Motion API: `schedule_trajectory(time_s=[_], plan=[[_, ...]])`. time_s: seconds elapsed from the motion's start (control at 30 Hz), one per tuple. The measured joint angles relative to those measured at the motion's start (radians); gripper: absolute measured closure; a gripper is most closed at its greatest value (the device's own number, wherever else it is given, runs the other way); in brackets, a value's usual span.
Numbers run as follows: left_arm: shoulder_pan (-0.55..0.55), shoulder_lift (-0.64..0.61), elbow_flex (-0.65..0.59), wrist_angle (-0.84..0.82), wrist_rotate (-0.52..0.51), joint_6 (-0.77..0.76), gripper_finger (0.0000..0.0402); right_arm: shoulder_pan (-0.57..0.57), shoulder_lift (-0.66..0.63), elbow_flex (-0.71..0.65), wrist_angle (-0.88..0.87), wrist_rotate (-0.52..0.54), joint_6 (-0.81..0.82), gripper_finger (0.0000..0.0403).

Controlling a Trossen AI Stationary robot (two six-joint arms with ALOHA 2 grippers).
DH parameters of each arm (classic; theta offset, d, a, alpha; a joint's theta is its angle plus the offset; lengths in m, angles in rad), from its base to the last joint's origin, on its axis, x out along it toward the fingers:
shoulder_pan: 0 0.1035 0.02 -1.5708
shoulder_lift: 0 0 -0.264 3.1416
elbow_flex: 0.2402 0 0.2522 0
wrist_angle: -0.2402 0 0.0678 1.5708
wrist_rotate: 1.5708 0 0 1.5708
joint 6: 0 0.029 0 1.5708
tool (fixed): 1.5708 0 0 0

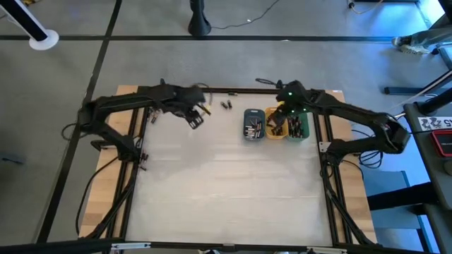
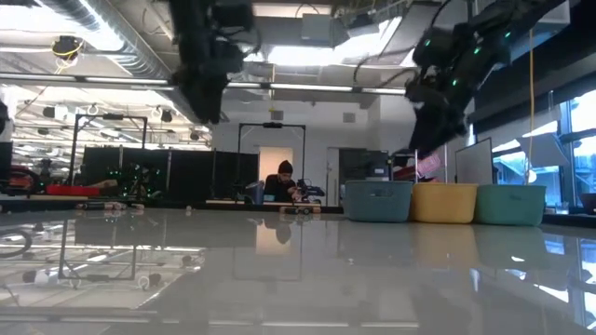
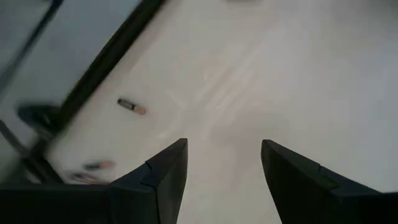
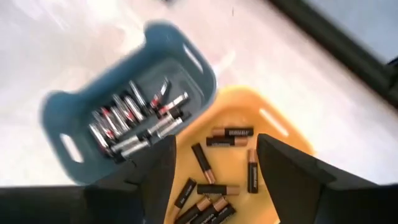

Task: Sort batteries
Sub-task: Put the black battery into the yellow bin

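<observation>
My left gripper (image 3: 224,146) hangs open and empty above the bare table top at the far left (image 1: 197,118). Near it lie loose batteries (image 3: 131,106) (image 1: 226,105) on their sides by the far edge. My right gripper (image 4: 214,142) stands open over the orange tray (image 4: 277,127) (image 1: 275,127), touching nothing. Several dark, copper-ended batteries (image 4: 229,132) lie on that tray's floor. The slate-blue tray (image 4: 93,99) (image 1: 253,124) beside it holds several silvery batteries (image 4: 134,121). The green tray (image 1: 298,128) stands on the orange tray's right.
The three trays stand in a row at the far centre-right, seen side by side in the low view (image 2: 445,202). A black frame (image 1: 134,152) runs along the table's edges. The near half of the white table top (image 1: 226,190) is bare.
</observation>
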Motion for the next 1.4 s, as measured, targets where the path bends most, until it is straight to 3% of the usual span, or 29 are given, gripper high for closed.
schedule_trajectory(time_s=[0.17, 0.3, 0.53, 0.67, 0.8, 1.23, 1.4], plan=[[0.119, -0.081, -0.208, 0.195, 0.000, -0.363, 0.0208, 0.000, -0.126, 0.000, 0.018, -0.035, 0.033, 0.0176], [0.218, -0.039, -0.301, 0.315, 0.038, -0.472, 0.0208, 0.012, -0.192, 0.000, 0.025, -0.088, 0.071, 0.0176], [0.432, 0.074, -0.319, 0.422, 0.037, -0.448, 0.0208, 0.088, -0.229, 0.000, 0.014, -0.097, 0.092, 0.0176], [0.502, 0.145, -0.319, 0.488, 0.118, -0.436, 0.0208, 0.121, -0.229, 0.000, 0.013, -0.071, 0.101, 0.0175], [0.519, 0.203, -0.318, 0.552, 0.164, -0.424, 0.0208, 0.139, -0.229, 0.000, 0.014, -0.027, 0.100, 0.0175], [0.523, 0.297, -0.312, 0.592, 0.155, -0.414, 0.0209, 0.138, -0.229, 0.000, 0.014, -0.019, 0.100, 0.0175], [0.525, 0.317, -0.311, 0.571, 0.150, -0.363, 0.0244, 0.138, -0.229, 0.000, 0.008, -0.019, 0.100, 0.0175]])
